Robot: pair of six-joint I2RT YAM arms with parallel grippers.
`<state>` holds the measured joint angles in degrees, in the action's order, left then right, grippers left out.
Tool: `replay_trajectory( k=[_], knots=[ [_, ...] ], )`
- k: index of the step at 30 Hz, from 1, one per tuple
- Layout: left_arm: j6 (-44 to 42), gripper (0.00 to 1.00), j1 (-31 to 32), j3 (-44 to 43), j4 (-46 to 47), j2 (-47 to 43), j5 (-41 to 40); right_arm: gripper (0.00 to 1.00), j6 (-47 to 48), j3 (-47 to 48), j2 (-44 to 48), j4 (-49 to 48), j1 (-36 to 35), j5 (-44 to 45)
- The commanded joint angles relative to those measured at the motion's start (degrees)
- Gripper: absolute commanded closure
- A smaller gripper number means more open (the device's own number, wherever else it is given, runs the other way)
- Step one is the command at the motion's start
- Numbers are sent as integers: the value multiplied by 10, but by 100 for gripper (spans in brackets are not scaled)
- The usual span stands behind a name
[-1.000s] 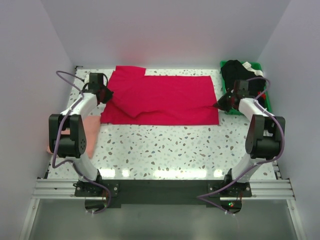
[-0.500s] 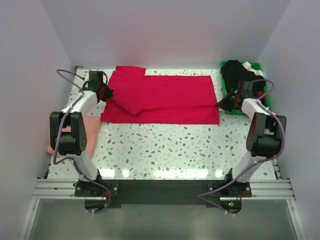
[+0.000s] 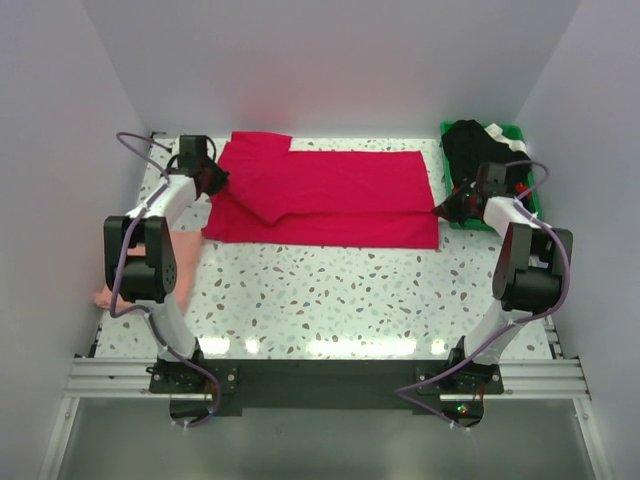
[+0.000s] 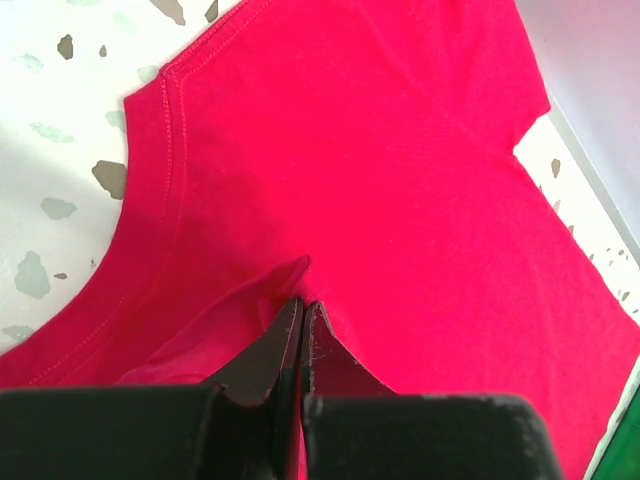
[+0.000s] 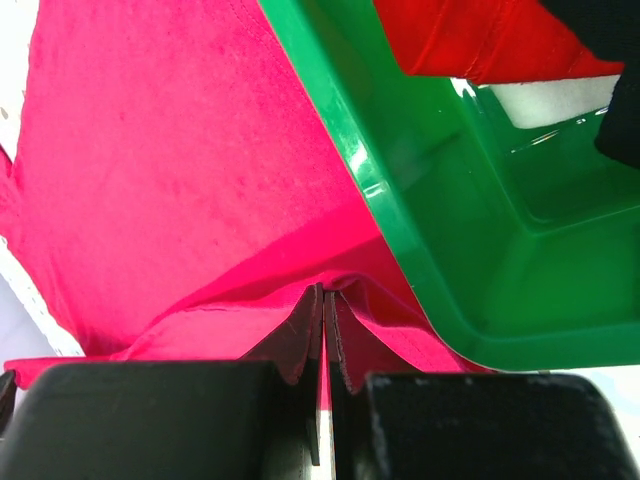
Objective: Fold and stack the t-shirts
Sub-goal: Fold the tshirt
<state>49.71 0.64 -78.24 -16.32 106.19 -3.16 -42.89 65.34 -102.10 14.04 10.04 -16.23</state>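
Cloth first: the crimson t-shirt (image 3: 340,195) lies spread on the far half of the table (image 3: 330,290). Its long axis runs left to right, square to the way your arms reach. A short sleeve (image 3: 258,150) sticks out at the far-left corner, so you can take it that the neck end points left and the hem points right, toward the green bin (image 5: 420,230). A crease runs along the body parallel to the near edge.

Each end of the shirt has its own arm. The left gripper (image 4: 300,310) sits at the left end with its fingers pressed together on a small ridge of red cloth near the sleeve seam. The right gripper (image 5: 322,295) does the same at the right end, pinching a raised pleat just beside the bin wall. The shirt therefore stretches between your two tools, which are well apart along its length.

The coming move turns on that span. Any fold across the width asks both ends to travel together, toward or away from you, and this keeps the long axis straight. The right pinch is close to the bin, so watch that side for snagging.

The pink t-shirt (image 3: 188,270) lies at the table's left edge, partly under the left arm, and it looks folded. A dark garment (image 3: 465,140) fills the bin.
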Motion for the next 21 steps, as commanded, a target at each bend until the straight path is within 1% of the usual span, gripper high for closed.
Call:
replay_trajectory(
  k=[1,2,3,9,12,13,15,16,18,19,20,21],
  knots=[
    [-10,100,-6,-29,28,9,4,100,-5,14,-5,-25,5,-13],
    [-10,100,-6,-30,29,13,3,100,-6,18,-8,-25,6,-14],
    [-10,100,-19,-32,29,16,5,100,-7,19,-11,-25,5,-14],
    [-11,100,-21,-51,31,38,16,100,-7,29,-24,-24,6,-17],
    [-15,100,-22,-54,44,47,28,100,-7,35,-28,-24,7,-21],
    [-19,100,-22,-53,51,47,44,99,-7,36,-28,-24,7,-22],
    [-23,100,-26,-46,72,46,60,89,-3,43,-27,-24,7,-25],
    [-23,87,-28,-41,81,39,73,79,-2,46,-23,-21,6,-25],
    [-23,68,-33,-17,114,23,79,65,8,61,-18,-9,7,-25],
    [-21,51,-35,-9,122,14,83,59,11,68,-12,-1,7,-22],
    [-19,47,-35,-3,124,-4,82,53,21,82,-9,7,7,-19],
    [-18,44,-35,6,122,-12,81,50,25,87,-5,22,6,-18]
  ],
)
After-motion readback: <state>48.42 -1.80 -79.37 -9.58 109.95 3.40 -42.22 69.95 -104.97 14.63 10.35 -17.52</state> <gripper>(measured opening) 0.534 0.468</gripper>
